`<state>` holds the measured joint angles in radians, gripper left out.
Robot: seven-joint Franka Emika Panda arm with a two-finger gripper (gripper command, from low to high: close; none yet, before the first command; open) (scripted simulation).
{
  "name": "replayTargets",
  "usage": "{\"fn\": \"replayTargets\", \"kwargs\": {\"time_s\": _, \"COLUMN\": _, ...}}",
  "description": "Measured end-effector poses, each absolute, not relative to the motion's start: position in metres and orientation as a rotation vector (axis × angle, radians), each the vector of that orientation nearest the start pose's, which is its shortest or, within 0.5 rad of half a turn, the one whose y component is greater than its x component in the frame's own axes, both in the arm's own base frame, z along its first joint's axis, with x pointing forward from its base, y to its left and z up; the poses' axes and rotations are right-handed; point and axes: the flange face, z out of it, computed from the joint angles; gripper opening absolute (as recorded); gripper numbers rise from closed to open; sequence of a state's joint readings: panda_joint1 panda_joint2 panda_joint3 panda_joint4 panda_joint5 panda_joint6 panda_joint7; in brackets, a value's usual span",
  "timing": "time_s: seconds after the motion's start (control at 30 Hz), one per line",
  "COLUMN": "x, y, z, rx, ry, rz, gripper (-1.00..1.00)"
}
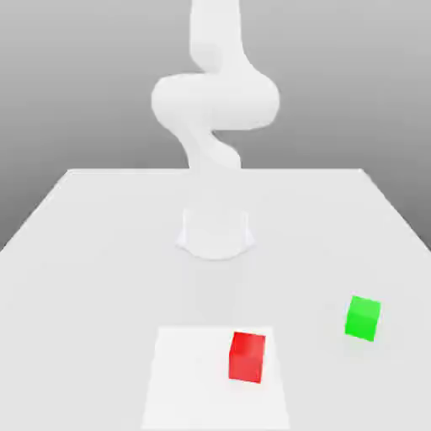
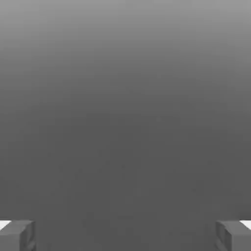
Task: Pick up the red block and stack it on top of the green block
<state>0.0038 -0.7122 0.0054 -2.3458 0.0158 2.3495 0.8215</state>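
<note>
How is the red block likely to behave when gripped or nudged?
The red block looks like a rigid cube with flat faces, so it probably slides rather than rolls. Its squat shape on the flat table suggests it is unlikely to tip.

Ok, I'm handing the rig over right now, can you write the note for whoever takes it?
Gripper: open, holding nothing; the hand view sees its two fingertips spread wide with plain grey background between them.
Red block: on the table, near the front edge, on a lighter square patch.
Green block: on the table, apart from the red one, toward the exterior view's right and slightly further back.
Done: nothing yet; the red block is ungrasped.
Left: reach down, grasp the red block, lift it, stack it on the green block.
</note>
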Motion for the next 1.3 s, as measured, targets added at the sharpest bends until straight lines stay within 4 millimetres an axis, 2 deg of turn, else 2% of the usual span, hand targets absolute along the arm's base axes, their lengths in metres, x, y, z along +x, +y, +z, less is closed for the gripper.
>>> {"fn": "replayTargets", "kwargs": {"time_s": 0.07, "x": 0.407, "y": 0.009, "z": 0.614, "rx": -2.507, "ry": 1.115, "rz": -0.815, "gripper": 0.00}}
{"fn": "replayTargets", "kwargs": {"time_s": 0.17, "x": 0.433, "y": 0.017, "z": 0.546, "rx": -2.551, "ry": 1.174, "rz": -0.675, "gripper": 0.00}}
{"fn": "replayTargets", "kwargs": {"time_s": 0.33, "x": 0.451, "y": 0.031, "z": 0.431, "rx": -2.622, "ry": 1.273, "rz": -0.451, "gripper": 0.00}}
{"fn": "replayTargets", "kwargs": {"time_s": 0.43, "x": 0.447, "y": 0.038, "z": 0.363, "rx": -2.663, "ry": 1.334, "rz": -0.319, "gripper": 0.00}}
{"fn": "replayTargets", "kwargs": {"time_s": 0.57, "x": 0.427, "y": 0.045, "z": 0.278, "rx": -2.718, "ry": 1.418, "rz": -0.147, "gripper": 0.00}}
{"fn": "replayTargets", "kwargs": {"time_s": 0.63, "x": 0.410, "y": 0.048, "z": 0.238, "rx": -2.746, "ry": 1.459, "rz": -0.062, "gripper": 0.00}}
{"fn": "replayTargets", "kwargs": {"time_s": 0.7, "x": 0.400, "y": 0.049, "z": 0.208, "rx": -2.760, "ry": 1.484, "rz": -0.016, "gripper": 0.00}}
{"fn": "replayTargets", "kwargs": {"time_s": 0.87, "x": 0.397, "y": 0.049, "z": 0.153, "rx": -2.764, "ry": 1.493, "rz": -0.001, "gripper": 0.00}}
{"fn": "replayTargets", "kwargs": {"time_s": 0.9, "x": 0.396, "y": 0.049, "z": 0.147, "rx": -2.764, "ry": 1.493, "rz": 0.000, "gripper": -1.00}}
{"fn": "replayTargets", "kwargs": {"time_s": 1.13, "x": 0.396, "y": 0.049, "z": 0.147, "rx": -2.763, "ry": 1.494, "rz": -0.001, "gripper": -1.00}}
{"fn": "replayTargets", "kwargs": {"time_s": 1.3, "x": 0.397, "y": 0.049, "z": 0.192, "rx": -2.764, "ry": 1.494, "rz": -0.002, "gripper": -1.00}}
